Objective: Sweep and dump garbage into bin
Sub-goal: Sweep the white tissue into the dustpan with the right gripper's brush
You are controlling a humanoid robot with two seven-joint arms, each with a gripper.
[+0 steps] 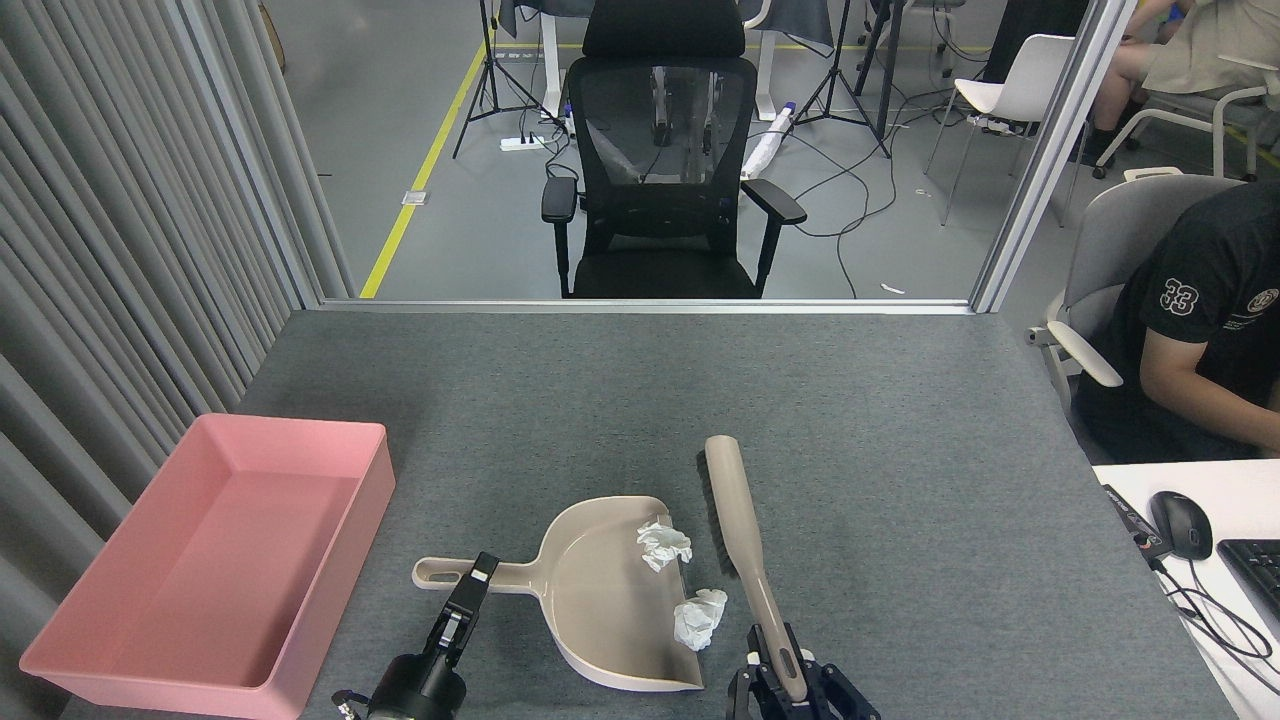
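Our right gripper [790, 682] clamps the brush [735, 525], which points away from us just right of the dustpan [600, 600]. Our left gripper [470, 590] clamps the dustpan's handle. Two paper wads [665, 545] sit at the dustpan's open right edge; the pink bin [215, 565] lies left.

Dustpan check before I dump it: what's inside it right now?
One garbage wad lies inside the dustpan by its open edge. A second wad straddles that edge, partly out. Nothing covers the pan floor.

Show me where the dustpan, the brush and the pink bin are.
dustpan [600, 610], head view, bare pan floor.
brush [735, 510], head view, beige back of the head.
pink bin [375, 480], head view, right wall.
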